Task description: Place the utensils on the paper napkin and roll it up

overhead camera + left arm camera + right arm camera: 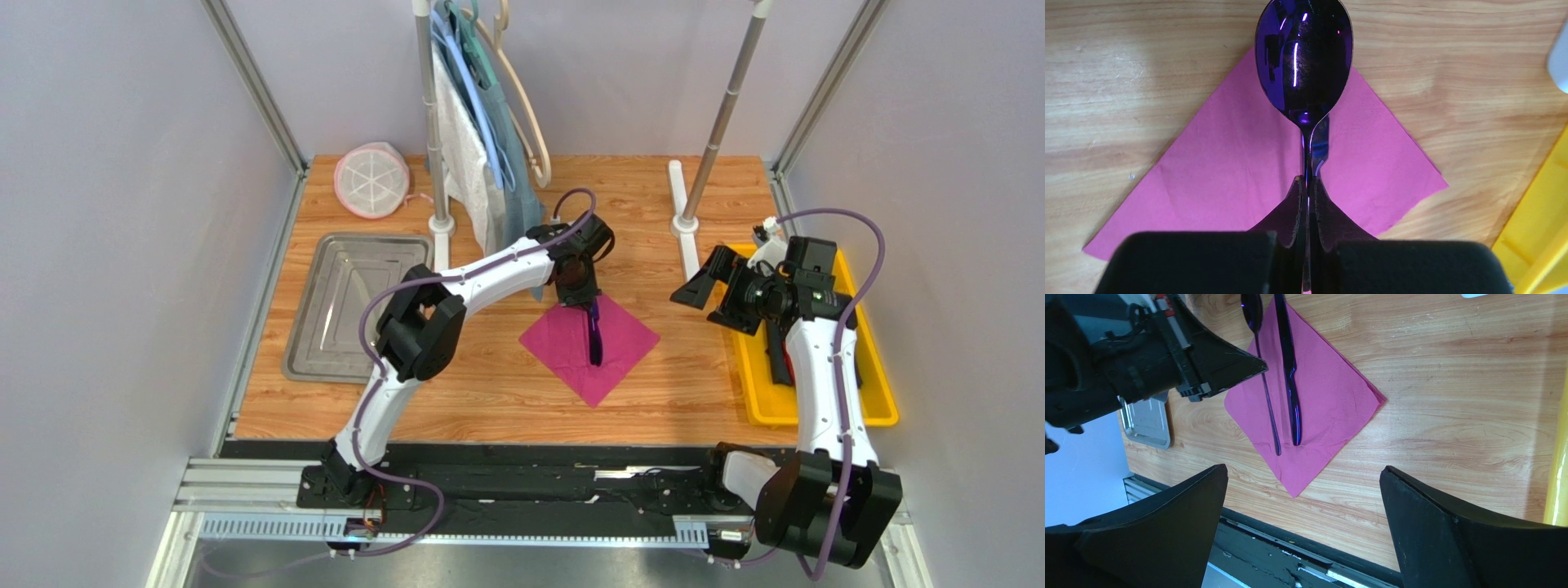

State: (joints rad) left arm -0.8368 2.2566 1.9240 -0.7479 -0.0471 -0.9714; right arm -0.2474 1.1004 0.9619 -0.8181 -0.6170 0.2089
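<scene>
The magenta paper napkin (pixel 589 343) lies as a diamond in the middle of the table. It also shows in the left wrist view (pixel 1229 165) and the right wrist view (pixel 1327 398). A dark-purple knife (pixel 1289 367) lies on it. My left gripper (pixel 577 300) is shut on the handle of a dark-purple spoon (pixel 1304 55), with the handle pinched between the fingertips (pixel 1293 205). The spoon's bowl reaches past the napkin's far corner, and its handle (pixel 1269 410) runs beside the knife. My right gripper (pixel 1303 478) (pixel 705 294) is open and empty, right of the napkin.
A yellow tray (pixel 859 368) stands at the right edge, with a dark slim piece (pixel 775 361) in it beside my right arm. A metal tray (pixel 350 306) is at the left. A garment rack with hangers (pixel 485 123), its white feet (pixel 682 196) and a round pink-white thing (pixel 372 180) stand at the back.
</scene>
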